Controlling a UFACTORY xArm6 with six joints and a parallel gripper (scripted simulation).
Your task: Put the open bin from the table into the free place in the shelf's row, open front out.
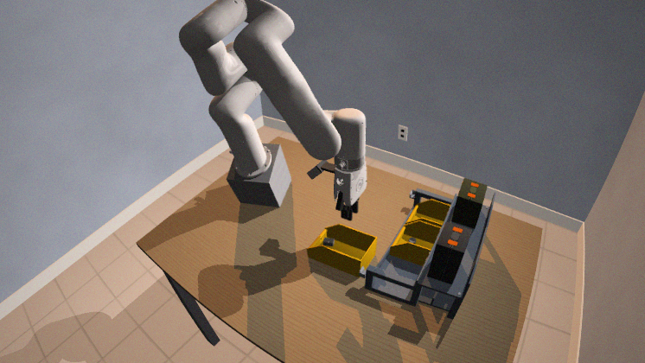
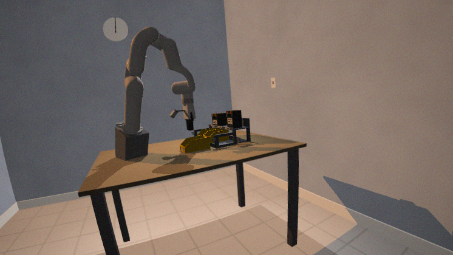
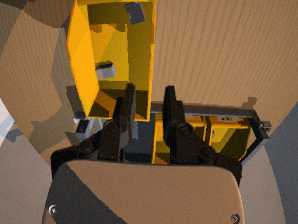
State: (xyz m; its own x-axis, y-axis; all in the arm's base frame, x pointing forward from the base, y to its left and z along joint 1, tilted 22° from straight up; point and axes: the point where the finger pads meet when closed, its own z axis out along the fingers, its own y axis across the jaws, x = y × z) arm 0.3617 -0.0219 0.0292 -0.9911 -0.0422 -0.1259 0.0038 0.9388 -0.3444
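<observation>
Wood-grain desk [image 1: 316,311] [image 2: 152,170] [image 3: 210,55] bearing yellow bin [image 1: 335,265] [image 2: 195,146] [image 3: 76,45] beside rack, top view; likely stiff, light. Exterior: tool [image 1: 346,212] [image 2: 189,125] [image 3: 149,96] hovering above. Wrist: fingers standing partly open, empty; side wall probably best grip, loose parts maybe sliding.

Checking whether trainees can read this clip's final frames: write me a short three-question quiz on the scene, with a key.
1. True or false: the gripper is holding the yellow bin on the table.
2. How many yellow bins stand in the row on the shelf? A) one B) two C) four
3. Fill in: the boxes with orange marks are mostly ____ in colour.

Key: 1 false; 2 B; 3 black
</observation>
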